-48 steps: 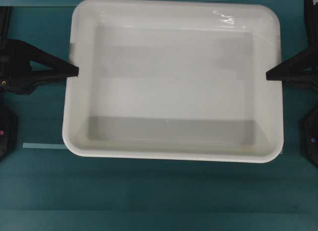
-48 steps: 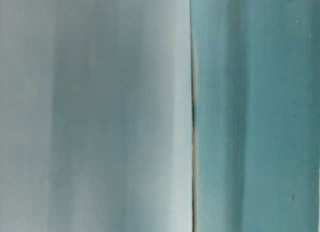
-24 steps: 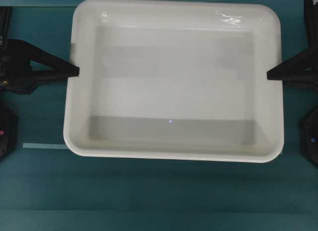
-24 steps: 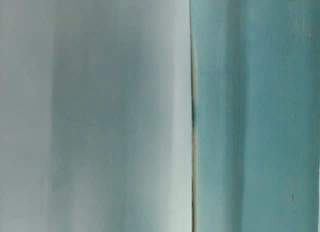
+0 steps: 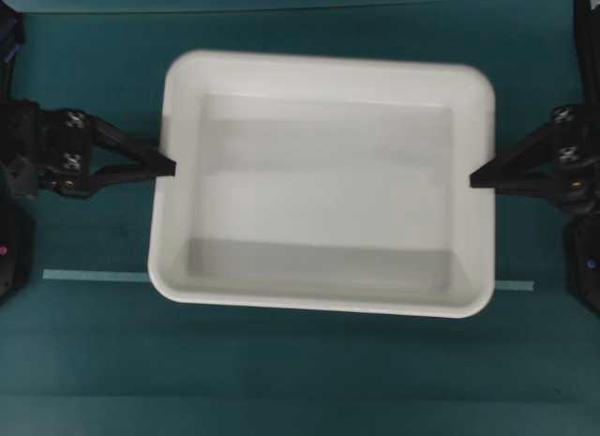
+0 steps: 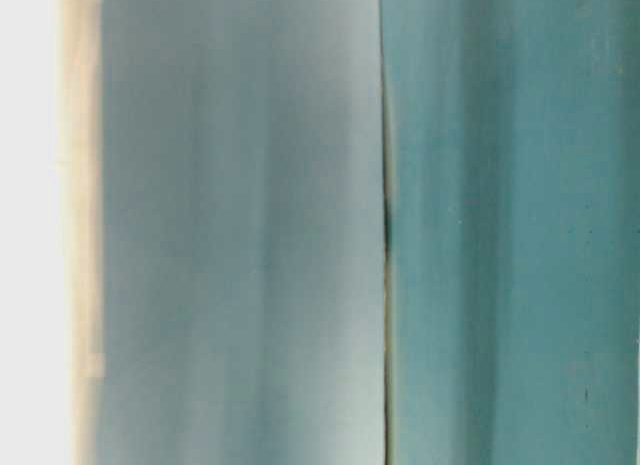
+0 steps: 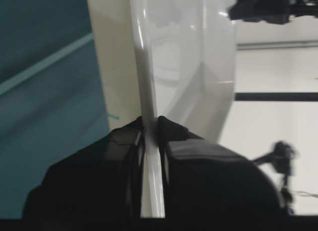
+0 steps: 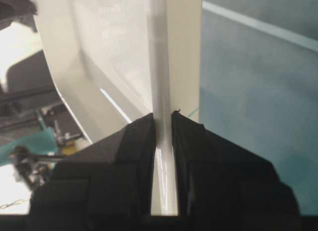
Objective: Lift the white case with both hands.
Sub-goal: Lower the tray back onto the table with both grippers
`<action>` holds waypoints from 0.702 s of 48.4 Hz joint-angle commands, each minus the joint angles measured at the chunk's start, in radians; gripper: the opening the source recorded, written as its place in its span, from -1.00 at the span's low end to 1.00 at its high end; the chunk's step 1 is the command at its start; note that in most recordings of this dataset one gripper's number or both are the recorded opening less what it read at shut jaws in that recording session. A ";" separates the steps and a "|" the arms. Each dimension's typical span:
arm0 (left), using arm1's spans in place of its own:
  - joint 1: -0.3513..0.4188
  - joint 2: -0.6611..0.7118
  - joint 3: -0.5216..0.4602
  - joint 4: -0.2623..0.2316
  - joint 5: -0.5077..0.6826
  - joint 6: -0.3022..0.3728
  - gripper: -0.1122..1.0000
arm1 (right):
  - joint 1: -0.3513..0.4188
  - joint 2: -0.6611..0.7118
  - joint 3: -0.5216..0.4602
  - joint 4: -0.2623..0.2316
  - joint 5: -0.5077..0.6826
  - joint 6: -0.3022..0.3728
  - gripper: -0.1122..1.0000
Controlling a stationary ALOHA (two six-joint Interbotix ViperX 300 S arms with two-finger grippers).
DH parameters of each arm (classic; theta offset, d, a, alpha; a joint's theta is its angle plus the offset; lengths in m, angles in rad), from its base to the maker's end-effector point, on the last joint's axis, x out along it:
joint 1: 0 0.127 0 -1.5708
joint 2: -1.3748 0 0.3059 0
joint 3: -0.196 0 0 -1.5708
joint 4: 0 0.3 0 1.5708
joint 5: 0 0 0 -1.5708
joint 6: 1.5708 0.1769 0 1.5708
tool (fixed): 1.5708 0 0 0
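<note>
The white case (image 5: 323, 66), a wide shallow tray with nothing in it, lies across the middle of the overhead view. My left gripper (image 5: 172, 166) is shut on the rim of its left short side. My right gripper (image 5: 473, 181) is shut on the right rim. In the left wrist view, the left gripper (image 7: 150, 122) pinches the thin white rim (image 7: 141, 52) between both black fingers. The right wrist view shows the same: the right gripper (image 8: 163, 116) clamps the rim (image 8: 158, 52). At table level, a blurred pale surface fills the left half.
Teal table surface (image 5: 300, 380) surrounds the case. A pale tape strip (image 5: 94, 276) runs across the table, showing on both sides of the case. Black arm bases stand at the left edge (image 5: 7, 258) and the right edge (image 5: 589, 267).
The case now looks smaller in the overhead view, farther from that camera and lower in the frame. Both grippers came inward with it, still shut on its rims.
</note>
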 commanded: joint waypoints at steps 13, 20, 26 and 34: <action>0.023 0.109 0.132 0.003 -0.115 -0.017 -0.71 | 0.018 0.098 0.150 0.000 -0.160 -0.032 -0.61; 0.025 0.164 0.160 0.003 -0.152 -0.018 -0.71 | 0.018 0.140 0.186 0.000 -0.175 -0.044 -0.61; 0.023 0.209 0.173 0.003 -0.153 -0.018 -0.71 | 0.018 0.178 0.207 0.000 -0.187 -0.060 -0.61; 0.023 0.255 0.204 0.003 -0.161 -0.018 -0.71 | 0.018 0.247 0.232 0.002 -0.241 -0.077 -0.61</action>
